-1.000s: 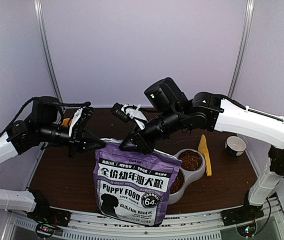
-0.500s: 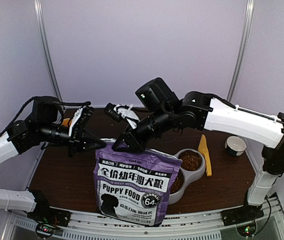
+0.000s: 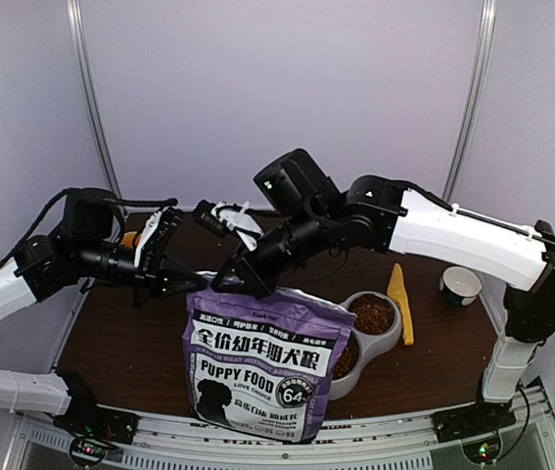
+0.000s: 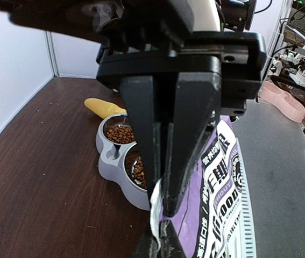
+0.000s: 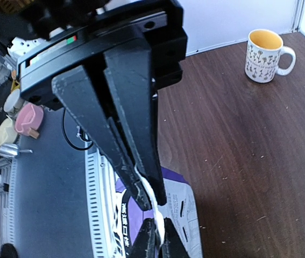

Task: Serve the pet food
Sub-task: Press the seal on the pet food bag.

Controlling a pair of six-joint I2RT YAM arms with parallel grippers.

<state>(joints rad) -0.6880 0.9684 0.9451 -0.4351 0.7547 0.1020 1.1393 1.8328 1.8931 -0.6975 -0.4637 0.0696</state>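
Pet food (image 3: 373,315): reddish-brown kibble, contained in both wells of a grey double bowl (image 3: 387,343). The bowl is set on the brown table (image 3: 130,333), just right of a purple-and-white bag (image 3: 262,362). The bag is stood upright, and the bowl's near well is partly hidden behind it. A yellow scoop (image 3: 399,304) is laid just right of the bowl. A small white bowl is placed farther right, near the table's edge. The left gripper (image 3: 195,284) is clenched on the bag's top edge near its left corner. The right gripper (image 3: 224,287) is clamped on the same edge just beside it. A pale strip of that edge is seen pinched between each pair of fingers.
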